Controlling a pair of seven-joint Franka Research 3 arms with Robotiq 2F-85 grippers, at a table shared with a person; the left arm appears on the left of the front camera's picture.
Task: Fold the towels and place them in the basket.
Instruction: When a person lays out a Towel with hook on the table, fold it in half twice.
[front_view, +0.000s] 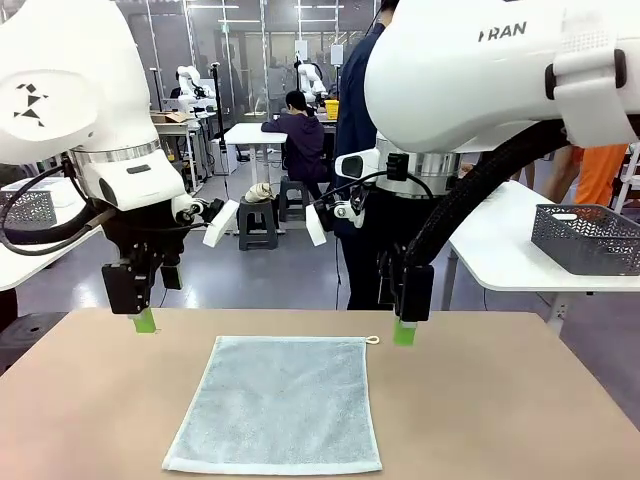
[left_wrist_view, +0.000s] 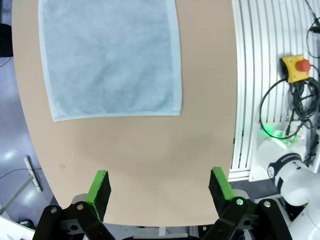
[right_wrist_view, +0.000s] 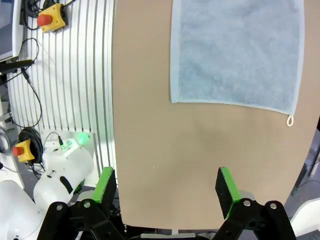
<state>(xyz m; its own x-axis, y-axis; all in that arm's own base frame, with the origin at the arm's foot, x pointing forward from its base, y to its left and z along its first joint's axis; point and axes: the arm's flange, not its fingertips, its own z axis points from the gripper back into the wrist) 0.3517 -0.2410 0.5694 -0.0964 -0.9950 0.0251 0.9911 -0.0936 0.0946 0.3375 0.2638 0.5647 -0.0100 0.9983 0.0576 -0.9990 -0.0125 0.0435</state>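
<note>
Here the towel (front_view: 275, 400) lies flat between left pincer (front_view: 145, 320) and right pincer (front_view: 404, 332).

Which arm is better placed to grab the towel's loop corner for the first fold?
Probably the right. The right end effector hangs open on the same side as the loop at the far right corner of the towel; the left end effector, also open, hangs farther from that corner.
</note>
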